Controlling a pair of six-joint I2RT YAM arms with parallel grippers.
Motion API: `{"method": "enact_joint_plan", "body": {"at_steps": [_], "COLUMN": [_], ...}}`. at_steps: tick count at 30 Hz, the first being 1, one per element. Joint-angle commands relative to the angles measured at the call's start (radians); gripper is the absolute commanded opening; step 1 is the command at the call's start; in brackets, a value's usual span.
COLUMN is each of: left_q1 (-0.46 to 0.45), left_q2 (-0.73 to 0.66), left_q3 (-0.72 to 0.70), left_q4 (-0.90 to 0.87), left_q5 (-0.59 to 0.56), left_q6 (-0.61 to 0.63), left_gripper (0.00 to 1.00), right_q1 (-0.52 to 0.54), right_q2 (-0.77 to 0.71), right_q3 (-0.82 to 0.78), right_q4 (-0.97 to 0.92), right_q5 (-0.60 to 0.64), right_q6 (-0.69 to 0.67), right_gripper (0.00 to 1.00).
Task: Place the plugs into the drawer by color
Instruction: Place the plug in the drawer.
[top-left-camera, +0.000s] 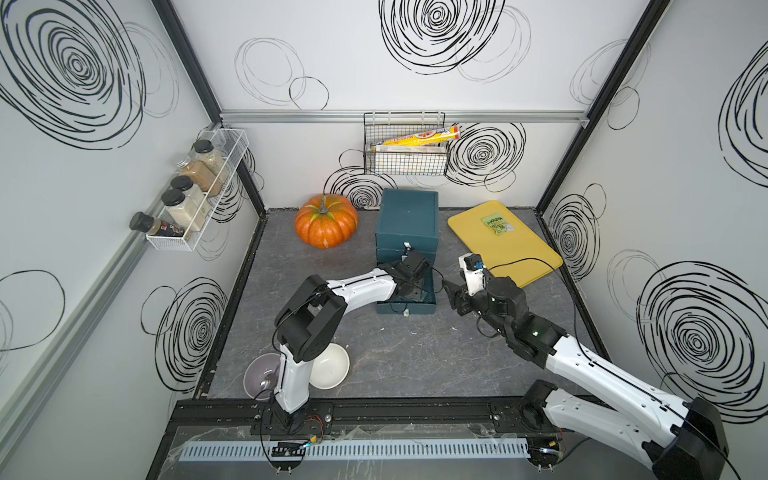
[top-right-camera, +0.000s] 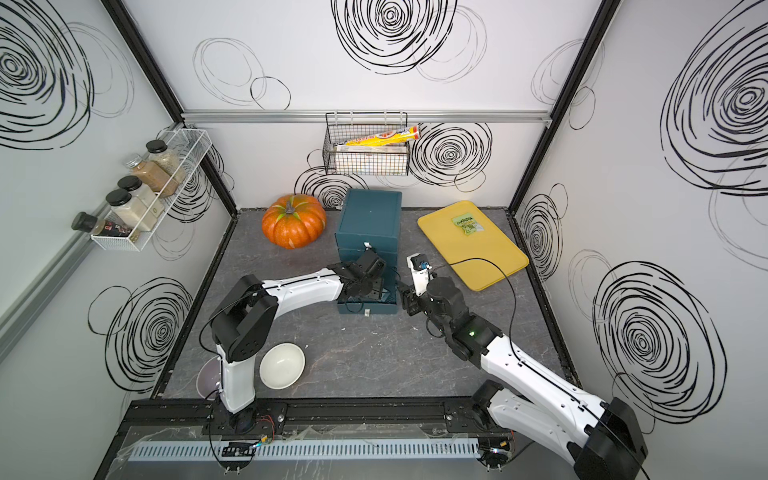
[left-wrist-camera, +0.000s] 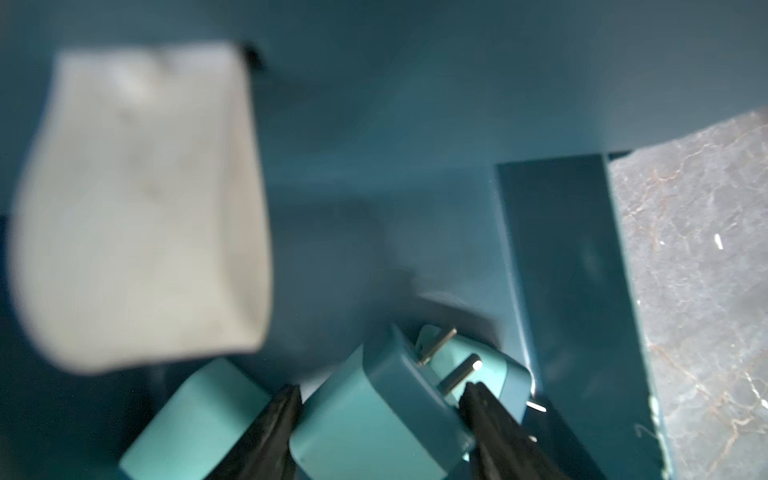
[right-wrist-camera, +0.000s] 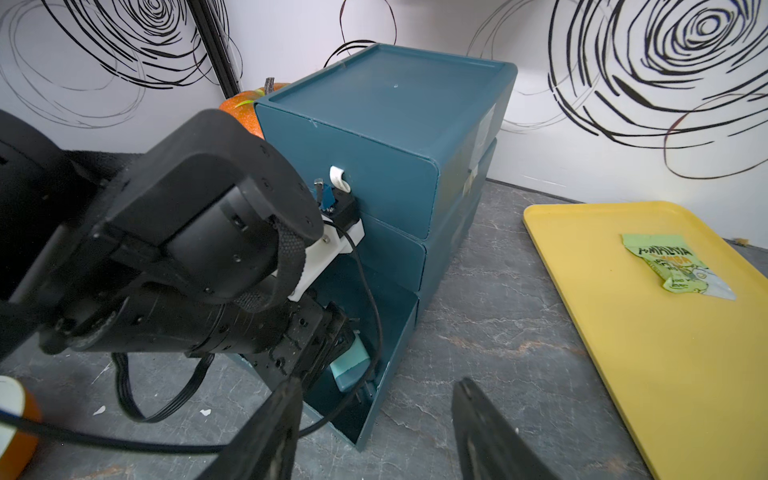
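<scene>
The drawer chest (top-left-camera: 407, 224) is dark teal and stands mid-table with its bottom drawer (top-left-camera: 405, 308) pulled out. My left gripper (left-wrist-camera: 380, 395) reaches down into that open drawer and is shut on a teal plug (left-wrist-camera: 374, 407) whose metal prongs point away from the wrist. Two more teal plugs lie beside it in the drawer, one (left-wrist-camera: 195, 415) on one side and one (left-wrist-camera: 498, 370) behind the prongs. A blurred white drawer handle (left-wrist-camera: 141, 208) hangs close to the left wrist camera. My right gripper (right-wrist-camera: 378, 390) is open and empty, hovering over the tabletop just right of the open drawer (right-wrist-camera: 390, 374).
An orange pumpkin (top-left-camera: 326, 226) sits left of the chest. A yellow tray (top-left-camera: 505, 243) with a green packet (top-left-camera: 496, 224) lies to the right. A white bowl (top-left-camera: 330, 365) and a mauve-grey bowl (top-left-camera: 259, 376) stand by the left arm's base. A spice rack (top-left-camera: 195, 195) and a wire basket (top-left-camera: 405, 149) hang on the walls.
</scene>
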Motion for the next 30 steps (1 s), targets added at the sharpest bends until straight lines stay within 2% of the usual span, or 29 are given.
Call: {"method": "enact_joint_plan", "body": {"at_steps": [1, 5, 10, 15, 18, 19, 20, 22, 26, 28, 30], "left_q1": [0.0, -0.004, -0.011, -0.009, 0.027, 0.054, 0.084, 0.135, 0.214, 0.226, 0.258], "left_q2": [-0.015, -0.024, -0.103, -0.298, -0.409, -0.424, -0.425, -0.41, -0.315, -0.25, -0.166], "left_q3": [-0.027, -0.005, 0.001, 0.001, -0.004, 0.016, 0.05, 0.104, 0.216, 0.284, 0.368], "left_q4": [-0.008, -0.038, -0.057, -0.049, -0.005, -0.011, -0.034, -0.053, -0.102, -0.128, -0.146], "left_q5": [-0.003, -0.013, -0.056, -0.096, -0.046, -0.025, -0.009, -0.015, 0.017, -0.038, 0.007], "left_q6": [0.005, 0.001, -0.015, -0.013, 0.015, 0.019, 0.032, 0.065, 0.088, 0.112, 0.144], "left_gripper": [0.63, 0.77, 0.82, 0.85, 0.86, 0.87, 0.88, 0.88, 0.88, 0.88, 0.87], "right_q1": [-0.003, -0.003, -0.003, -0.003, -0.004, -0.003, -0.003, 0.001, 0.015, 0.018, 0.032], "right_q2": [0.009, 0.016, 0.016, 0.011, 0.023, 0.036, 0.056, 0.109, 0.221, 0.262, 0.308], "right_q3": [0.003, 0.005, 0.006, 0.001, 0.0, 0.002, 0.004, 0.01, 0.024, 0.026, 0.034], "right_q4": [0.021, 0.02, 0.02, 0.025, 0.037, 0.042, 0.051, 0.058, 0.066, 0.084, 0.083], "right_q5": [-0.006, -0.007, -0.012, -0.029, -0.129, -0.177, -0.243, -0.35, -0.482, -0.54, -0.582], "right_q6": [0.004, 0.005, 0.004, 0.004, -0.015, -0.023, -0.029, -0.034, -0.04, -0.038, -0.051], "right_gripper": [0.62, 0.62, 0.62, 0.62, 0.64, 0.68, 0.68, 0.61, 0.45, 0.36, 0.3]}}
